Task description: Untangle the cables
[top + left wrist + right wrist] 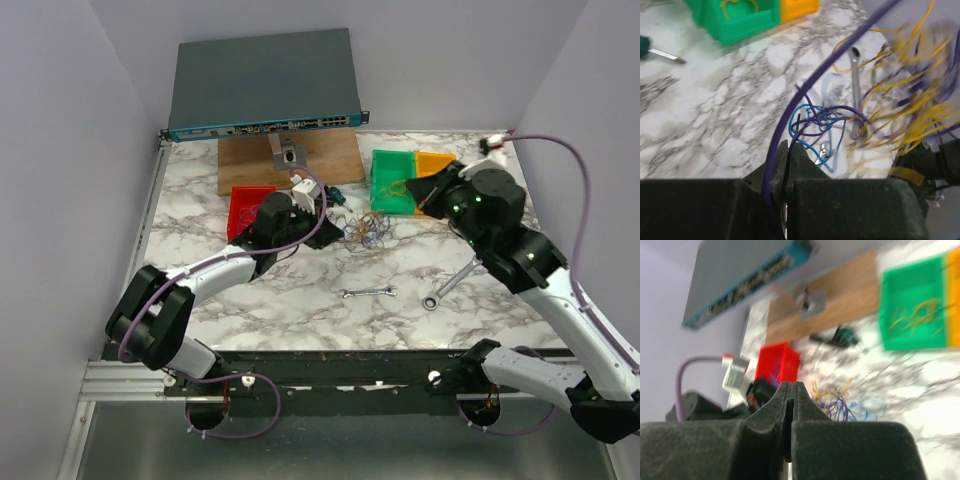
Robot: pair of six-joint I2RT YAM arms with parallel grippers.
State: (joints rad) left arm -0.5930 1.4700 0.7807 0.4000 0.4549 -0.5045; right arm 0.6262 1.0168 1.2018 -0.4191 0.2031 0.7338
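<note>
The cables (pixel 365 228) hang as a tangle of blue, purple and yellow-orange wire loops from my left gripper above the marble table, between my two grippers. My left gripper (pixel 325 215) is at the tangle's left edge. In the left wrist view its jaws (pixel 790 146) are shut on a thin purple wire that runs up into the blue and purple loops (pixel 821 120). The yellow loops (pixel 907 95) are blurred at the right. My right gripper (pixel 428 197) is above the table to the right of the tangle. It (pixel 792 386) is shut and empty, and the cables (pixel 840 402) hang beyond it.
A green bin (pixel 392 180) and an orange bin (pixel 432 162) stand behind the right gripper. A red bin (pixel 248 208) is by the left wrist. Two silver wrenches (pixel 368 292) (pixel 450 283) lie nearer the front. A wooden board (pixel 290 160) and a network switch (pixel 262 85) are at the back. A screwdriver (pixel 660 52) lies left of the bins.
</note>
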